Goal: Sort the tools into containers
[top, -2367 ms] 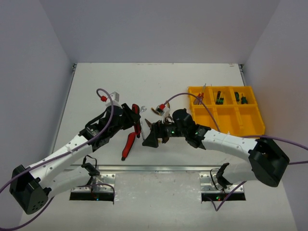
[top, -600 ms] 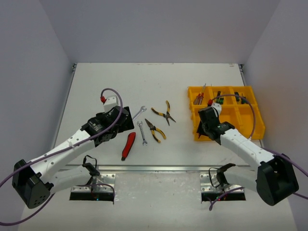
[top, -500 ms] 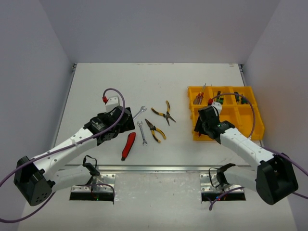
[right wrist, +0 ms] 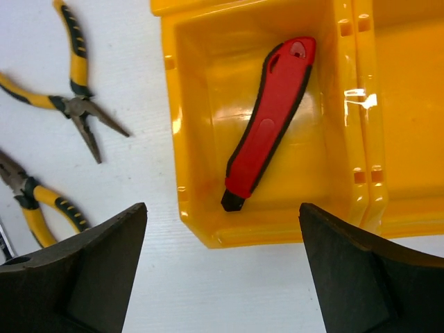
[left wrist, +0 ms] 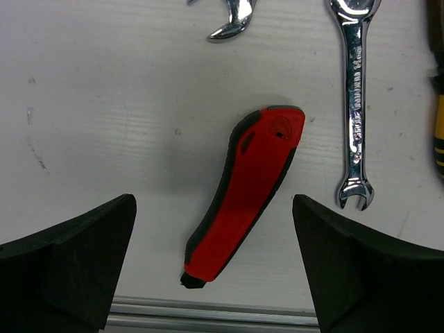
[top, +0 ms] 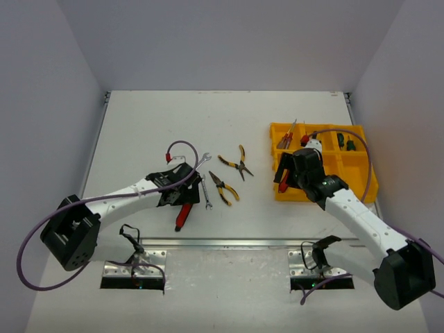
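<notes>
While my left gripper (left wrist: 214, 208) hangs wide apart over the utility knife (left wrist: 251, 182), a skewed close could spin it toward the wrench (left wrist: 355, 104)

The right gripper (right wrist: 222, 208) points down at a slant, jaws wide apart. Its two black fingers (right wrist: 83, 277) occupy the lower left and lower right corners of the view, and nothing sits between them in contact. Below the gap lies one compartment (right wrist: 208, 97) of the yellow tray (right wrist: 173, 132). A red-and-black utility knife (right wrist: 270, 125) rests flat on the compartment floor. It lies diagonally, its rounded end toward the upper right and its dark tip toward the lower left, near the front wall. A neighbouring compartment (right wrist: 409, 104) shows at the right edge. On the white table (right wrist: 132, 41) left of the tray lie two yellow-and-black pliers, one upper (right wrist: 73, 97) and one lower (right wrist: 35, 201).
</notes>
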